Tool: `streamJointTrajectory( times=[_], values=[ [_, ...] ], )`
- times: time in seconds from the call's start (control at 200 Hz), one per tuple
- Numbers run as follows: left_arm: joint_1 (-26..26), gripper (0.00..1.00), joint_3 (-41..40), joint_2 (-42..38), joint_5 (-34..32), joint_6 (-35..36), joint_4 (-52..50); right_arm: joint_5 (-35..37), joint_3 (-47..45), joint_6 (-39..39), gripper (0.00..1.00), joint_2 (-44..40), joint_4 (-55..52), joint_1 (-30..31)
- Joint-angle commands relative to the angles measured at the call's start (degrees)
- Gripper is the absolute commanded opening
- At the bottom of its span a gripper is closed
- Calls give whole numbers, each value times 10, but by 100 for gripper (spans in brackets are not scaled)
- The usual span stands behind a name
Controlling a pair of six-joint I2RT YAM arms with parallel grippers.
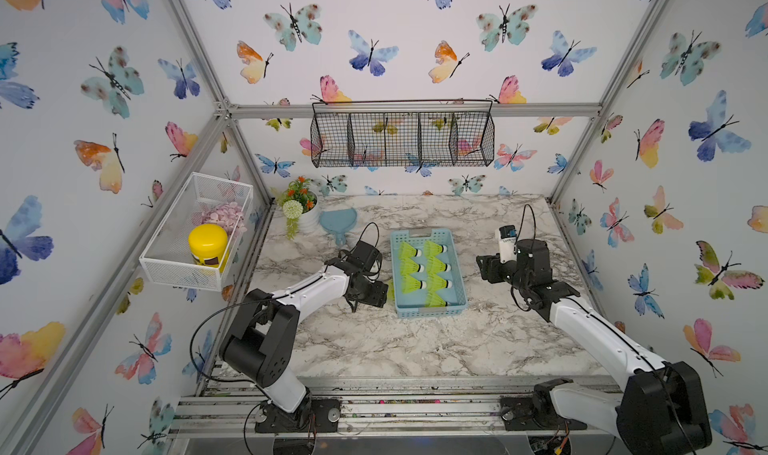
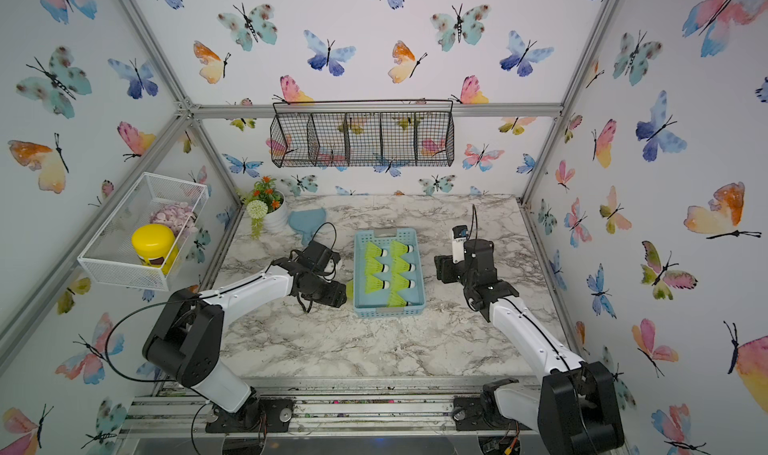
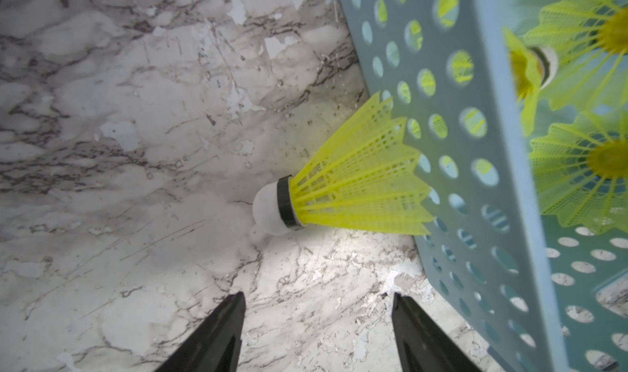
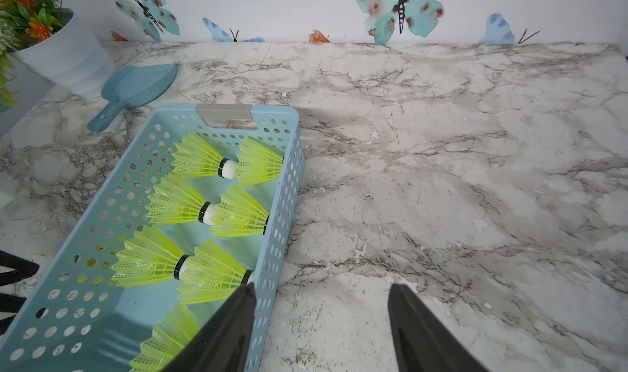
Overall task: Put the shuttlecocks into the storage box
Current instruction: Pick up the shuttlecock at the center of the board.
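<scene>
Seven shuttlecocks (image 1: 409, 251) lie in the storage box (image 1: 430, 310). The last shuttlecock (image 3: 356, 190) lies outside on the marble table (image 1: 374, 340), its skirt against the box's perforated wall. The left gripper (image 3: 317, 295) hovers just short of its white tip, jaws apart and empty. I'd close on the cork end, since the skirt looks soft enough to crumple, then lift clear of the rim. The right gripper (image 4: 321, 287) hangs beside the box's far side, jaws apart, holding nothing. Only the left wrist view shows the stray whole. In both top views the arm hides all but a green sliver.
</scene>
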Motion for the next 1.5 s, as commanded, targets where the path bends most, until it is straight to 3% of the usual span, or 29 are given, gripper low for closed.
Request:
streamJointTrajectory(
  times=[0.0, 0.606, 0.801, 1.046, 1.301, 1.397, 1.497],
  values=[
    [-1, 75, 20, 31, -10, 23, -7, -6, 15, -6, 69, 4, -10, -3],
    [13, 73, 63, 105, -42, -4, 80, -31, 24, -4, 68, 25, -6, -4],
    [27, 63, 59, 104, -41, -13, 105, -38, 23, -1, 68, 28, -6, -4],
    [38, 53, 45, 96, -112, -51, 94, -41, 21, 0, 68, 27, -6, -4],
    [68, 56, 1, 23, -76, -57, 129, -42, 19, 0, 68, 30, -7, -4],
    [69, 64, 19, 16, -40, -26, 111, -45, 19, 1, 68, 32, -7, -4],
    [68, 65, 55, 32, -28, -10, 67, -47, 20, 1, 68, 34, -6, -4]
  ],
)
